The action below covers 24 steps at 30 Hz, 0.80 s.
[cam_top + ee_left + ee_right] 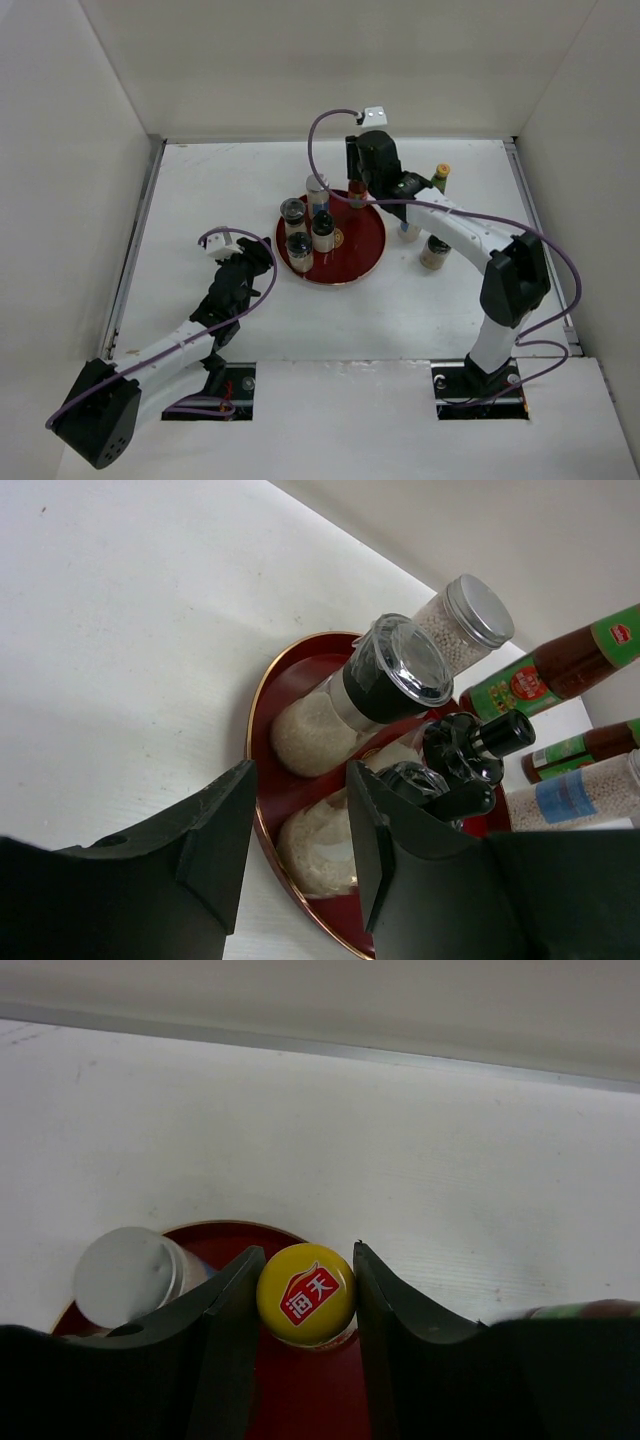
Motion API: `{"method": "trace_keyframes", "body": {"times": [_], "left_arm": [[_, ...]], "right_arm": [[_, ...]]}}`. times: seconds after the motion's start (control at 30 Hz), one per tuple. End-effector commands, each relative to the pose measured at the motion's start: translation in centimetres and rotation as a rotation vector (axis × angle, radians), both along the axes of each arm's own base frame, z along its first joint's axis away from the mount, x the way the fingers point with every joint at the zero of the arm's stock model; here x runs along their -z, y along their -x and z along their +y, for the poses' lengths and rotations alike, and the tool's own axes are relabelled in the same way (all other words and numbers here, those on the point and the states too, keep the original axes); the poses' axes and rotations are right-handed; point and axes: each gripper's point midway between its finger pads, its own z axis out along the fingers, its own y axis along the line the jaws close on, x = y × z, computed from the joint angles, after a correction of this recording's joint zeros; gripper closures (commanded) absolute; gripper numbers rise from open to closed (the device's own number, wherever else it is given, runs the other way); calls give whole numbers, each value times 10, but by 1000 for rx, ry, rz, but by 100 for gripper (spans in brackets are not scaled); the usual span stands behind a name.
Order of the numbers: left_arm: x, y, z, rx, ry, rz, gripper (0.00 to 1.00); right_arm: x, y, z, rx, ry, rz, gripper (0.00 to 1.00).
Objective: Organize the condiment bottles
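Note:
A round red tray holds several pale spice jars: a silver-lidded one, a clear-lidded one, a black-topped grinder and a fourth jar. My right gripper is shut on a red sauce bottle at the tray's far edge. In the right wrist view its yellow cap sits between the fingers of my right gripper. My left gripper is open and empty by the tray's left edge. In the left wrist view the gripper frames the tray rim.
Off the tray to the right stand another yellow-capped sauce bottle and two pale jars. White walls close in the back and both sides. The right arm's purple cable loops above the tray.

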Motion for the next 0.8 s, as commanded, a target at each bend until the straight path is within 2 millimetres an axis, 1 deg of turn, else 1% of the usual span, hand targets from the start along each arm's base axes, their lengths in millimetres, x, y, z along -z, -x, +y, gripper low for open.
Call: {"method": "trace_keyframes", "body": {"times": [0.0,0.1,0.17,0.23,0.33,0.43,0.5,0.53,0.6,0.7,0.77], "left_arm": [[-7,-1,1,-3,38,-36,61],[-8,-1,-2,10,45,-37,59],[-7,-1,-1,9,46,-39,58],[-6,-1,-2,13,43,-33,58],[-8,-1,-10,50,46,-35,57],[-7,-2,-8,44,45,-34,57],[-5,-2,-8,47,45,-30,57],[-7,-3,-9,49,46,-32,57],[-7,-3,-8,47,46,-33,56],[-3,-4,-6,36,40,-22,55],[-4,-3,-8,44,42,-25,54]], "right_arm": [[-78,-11,16,-1,-139,-207,71],[-59,-15,30,-14,-142,-196,71],[-49,-16,36,-16,-135,-188,71],[-43,-18,38,-11,-133,-183,71],[-29,-16,40,4,-147,-178,71],[-13,-11,41,13,-161,-166,68],[-2,-9,40,17,-165,-151,62],[4,-8,39,19,-169,-141,57],[10,-4,38,20,-175,-127,41],[6,-1,37,16,-181,-126,27],[-4,2,35,12,-191,-139,23]]}}
